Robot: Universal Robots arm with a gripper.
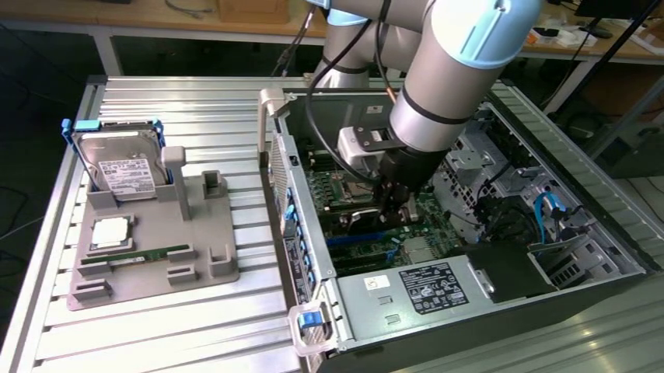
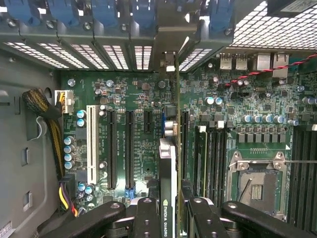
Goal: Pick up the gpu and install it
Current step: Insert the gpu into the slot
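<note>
Now | my end effector [image 2: 171, 210] clamped on the gpu [image 2: 167, 163] | card on edge inside the computer case [image 1: 612, 225], over the motherboard [image 2: 124, 89] slots | likely light, stiff, fragile; grip flat faces, off contacts.

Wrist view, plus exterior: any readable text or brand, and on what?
"NVIDIA QUADR", running off the picture's edge: on the edge of the gpu held in the claw.
Motherboard print: too small to read.
Hard drive label: too small to read.
Power supply label: too small to read.
</note>
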